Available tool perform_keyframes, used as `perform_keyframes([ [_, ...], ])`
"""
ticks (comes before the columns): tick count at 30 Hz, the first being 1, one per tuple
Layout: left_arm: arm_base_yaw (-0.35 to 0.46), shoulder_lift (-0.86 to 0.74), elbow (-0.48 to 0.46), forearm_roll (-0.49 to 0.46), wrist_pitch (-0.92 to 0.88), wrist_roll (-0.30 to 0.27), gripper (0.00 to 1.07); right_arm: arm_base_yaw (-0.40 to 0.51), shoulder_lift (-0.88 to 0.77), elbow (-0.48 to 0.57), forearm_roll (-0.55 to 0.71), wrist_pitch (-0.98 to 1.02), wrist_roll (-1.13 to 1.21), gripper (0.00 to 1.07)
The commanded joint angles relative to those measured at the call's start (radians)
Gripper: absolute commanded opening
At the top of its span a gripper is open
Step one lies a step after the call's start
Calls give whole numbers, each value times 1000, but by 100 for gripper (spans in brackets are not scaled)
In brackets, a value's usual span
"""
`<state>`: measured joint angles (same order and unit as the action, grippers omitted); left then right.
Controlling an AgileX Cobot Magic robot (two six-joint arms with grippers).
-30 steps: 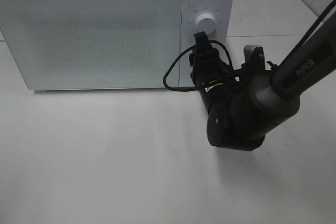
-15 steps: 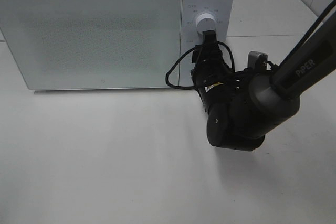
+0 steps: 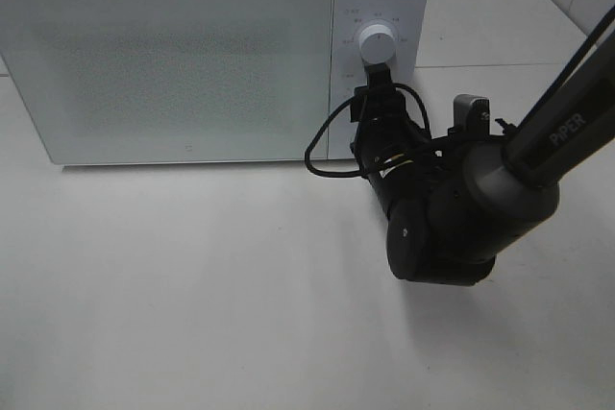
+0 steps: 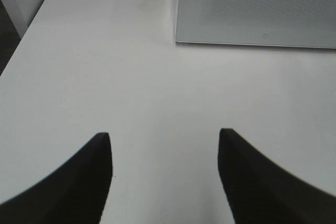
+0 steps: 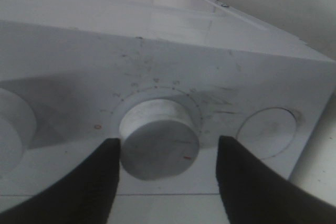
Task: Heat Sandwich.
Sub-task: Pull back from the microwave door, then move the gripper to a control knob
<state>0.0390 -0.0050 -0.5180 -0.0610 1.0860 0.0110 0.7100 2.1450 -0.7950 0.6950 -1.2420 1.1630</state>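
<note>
I see the microwave standing upright at the back of the white table, a white box with its wide, speckled grey door shut flush. On the control strip right of the door sits a round white dial ringed with small marks. It lies between the fingers of my right gripper, one finger right at its rim, the other just clear.

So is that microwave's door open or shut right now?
Shut. The door lies flat and flush with the control panel beside it, with no gap along its edge in the high view.
</note>
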Motion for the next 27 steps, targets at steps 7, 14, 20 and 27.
perform_keyframes([
  [7, -3, -23, 3, 2, -17, -4, 58, 3, -43, 72, -78, -154, -14, 68],
  [14, -3, -23, 3, 2, -17, -4, 58, 3, -124, 175, -146, -155, -98, 68],
  [20, -3, -23, 3, 2, -17, -4, 58, 3, -182, 249, -222, -153, -327, 68],
  [27, -3, -23, 3, 2, -17, -4, 58, 3, -266, 303, -254, -136, -601, 66],
])
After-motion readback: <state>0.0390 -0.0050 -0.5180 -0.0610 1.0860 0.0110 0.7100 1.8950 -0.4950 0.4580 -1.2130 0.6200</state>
